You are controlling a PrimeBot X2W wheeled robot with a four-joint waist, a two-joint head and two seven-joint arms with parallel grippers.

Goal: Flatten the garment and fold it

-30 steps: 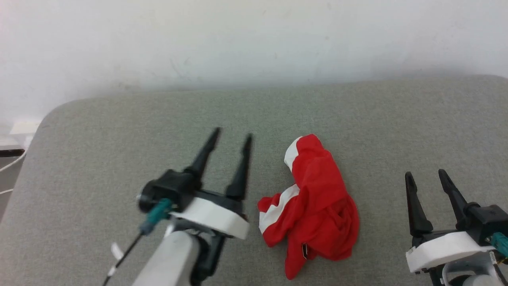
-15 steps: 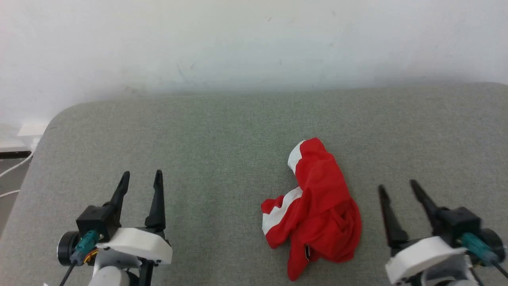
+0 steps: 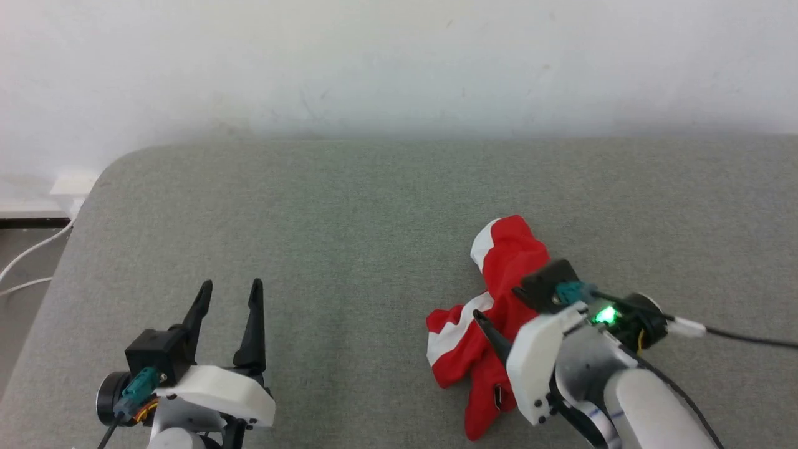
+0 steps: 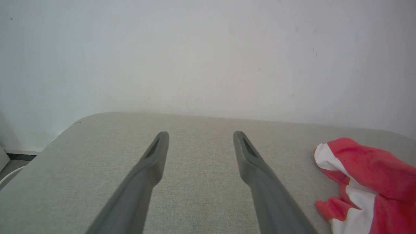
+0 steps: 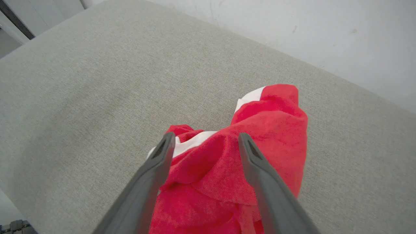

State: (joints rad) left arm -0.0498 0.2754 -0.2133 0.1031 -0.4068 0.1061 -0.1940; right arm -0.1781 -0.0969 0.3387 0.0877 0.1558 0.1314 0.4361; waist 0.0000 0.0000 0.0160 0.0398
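Heads up on where you're at: the garment (image 3: 505, 262) is sitting crumpled in a heap on the grey fabric-covered bench (image 3: 349, 218), right of the middle, nowhere near flat. Red fabric is bunched up on itself, with the white stripe showing at the far tip and again along the left edge of the pile. There's a small dark logo near the front edge of the heap.

Your right hand (image 5: 204, 139) is directly over the heap, fingers spread wide with a hump of red cloth showing between them. It's released, nothing pinched. From the wrist view I can't tell if the tips are actually touching the fabric or just above it. There's a green light (image 3: 603, 315) lit on that wrist.

Your left hand (image 3: 230, 284) is well off to the left over bare bench, fingers apart and empty, pointing toward the white wall (image 3: 374, 62) — the garment only peeks in at the right edge of its wrist view.
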